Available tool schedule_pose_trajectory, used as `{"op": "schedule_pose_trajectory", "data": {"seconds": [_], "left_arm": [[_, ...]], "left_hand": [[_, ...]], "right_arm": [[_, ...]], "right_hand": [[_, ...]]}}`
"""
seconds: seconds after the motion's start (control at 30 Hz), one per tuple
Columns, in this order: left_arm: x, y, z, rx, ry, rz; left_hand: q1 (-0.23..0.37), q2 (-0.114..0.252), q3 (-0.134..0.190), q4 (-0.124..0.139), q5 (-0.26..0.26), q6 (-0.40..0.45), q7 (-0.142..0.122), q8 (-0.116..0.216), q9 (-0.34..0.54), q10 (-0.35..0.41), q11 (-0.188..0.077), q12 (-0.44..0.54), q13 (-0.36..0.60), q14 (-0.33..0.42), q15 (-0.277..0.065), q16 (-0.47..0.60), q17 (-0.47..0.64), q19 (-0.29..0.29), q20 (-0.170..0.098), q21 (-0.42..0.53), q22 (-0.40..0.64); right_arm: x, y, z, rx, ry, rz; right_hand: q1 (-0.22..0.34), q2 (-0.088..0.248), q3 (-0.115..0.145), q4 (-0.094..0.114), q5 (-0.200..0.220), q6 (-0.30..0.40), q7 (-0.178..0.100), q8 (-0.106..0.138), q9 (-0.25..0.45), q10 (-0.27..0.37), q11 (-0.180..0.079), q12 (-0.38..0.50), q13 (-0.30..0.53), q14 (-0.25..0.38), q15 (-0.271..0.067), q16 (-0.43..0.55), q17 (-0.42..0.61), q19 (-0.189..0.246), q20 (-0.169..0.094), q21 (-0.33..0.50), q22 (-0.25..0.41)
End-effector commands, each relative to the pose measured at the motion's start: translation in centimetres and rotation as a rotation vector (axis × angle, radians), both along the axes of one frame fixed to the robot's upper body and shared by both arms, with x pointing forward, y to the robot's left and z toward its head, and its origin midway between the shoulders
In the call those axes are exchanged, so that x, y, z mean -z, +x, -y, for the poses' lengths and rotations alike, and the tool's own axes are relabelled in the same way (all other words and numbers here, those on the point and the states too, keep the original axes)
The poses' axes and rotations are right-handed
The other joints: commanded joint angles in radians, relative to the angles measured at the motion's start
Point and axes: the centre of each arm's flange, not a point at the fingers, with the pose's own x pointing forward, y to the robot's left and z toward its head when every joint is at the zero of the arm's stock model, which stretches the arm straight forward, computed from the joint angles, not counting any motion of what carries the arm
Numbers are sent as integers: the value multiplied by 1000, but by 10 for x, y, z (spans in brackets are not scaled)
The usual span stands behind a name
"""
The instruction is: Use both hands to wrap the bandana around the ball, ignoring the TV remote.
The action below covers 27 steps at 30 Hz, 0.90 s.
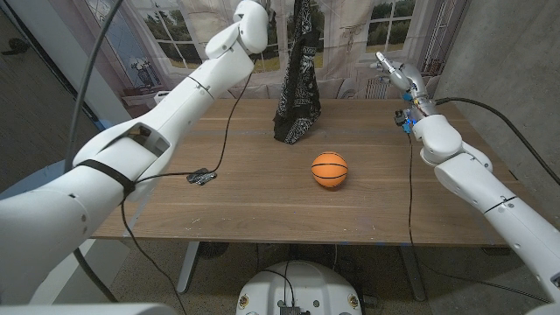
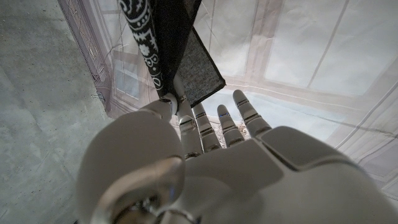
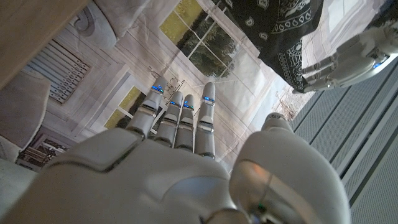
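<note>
Now the left hand is raised high over the far side of the bench and pinches one corner of the black bandana, which hangs down with its lower end touching the bench top. The orange ball lies near the middle, just in front and to the right of the cloth. The right hand is lifted at the far right, fingers apart and holding nothing. No remote is clear to me. The lifting step seems in progress; next, I think, the right hand must catch a free corner so the cloth can be spread over the ball.
</note>
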Motion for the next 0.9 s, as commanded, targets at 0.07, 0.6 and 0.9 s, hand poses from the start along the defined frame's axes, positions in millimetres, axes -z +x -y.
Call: {"op": "schedule_pose_trajectory", "data": {"seconds": [0.07, 0.6, 0.9], "left_arm": [[-26, 0, 20, -97, 50, 3], [-46, 18, 45, -121, 101, -40], [-52, 22, 60, -123, 133, -50]], "left_hand": [[5, -4, 3, -9, -8, 9, -4, 16, 16, -6, 1, 5, 7, -9, 1, -1, 6, -6, -1, 10, 3], [-4, -3, 3, -13, -14, -6, -4, 44, 48, -15, 9, 6, 14, -21, 8, -2, 12, -12, -1, 17, 4], [-9, -2, 4, -16, -15, -10, -1, 59, 62, -19, 12, 7, 17, -28, 11, -2, 17, -16, -1, 21, 4]], "right_arm": [[10, -27, 3, 144, -230, -110], [-9, -13, -23, 33, -648, -397], [-18, -12, -49, 68, -760, -395]], "right_hand": [[-3, 11, -4, -1, 13, 1, -22, -9, 4, 25, -2, 15, 4, 25, -5, 10, 2, 20, -2, 14, 3], [428, 244, 283, -238, 59, -312, -362, -198, 1, -113, -62, -12, 4, -45, -34, 0, 20, -9, -20, 13, 0], [395, 221, 285, -201, 65, -368, -360, -207, 1, -213, -69, -20, -1, -118, -3, -22, 27, -57, -18, -6, -4]]}}
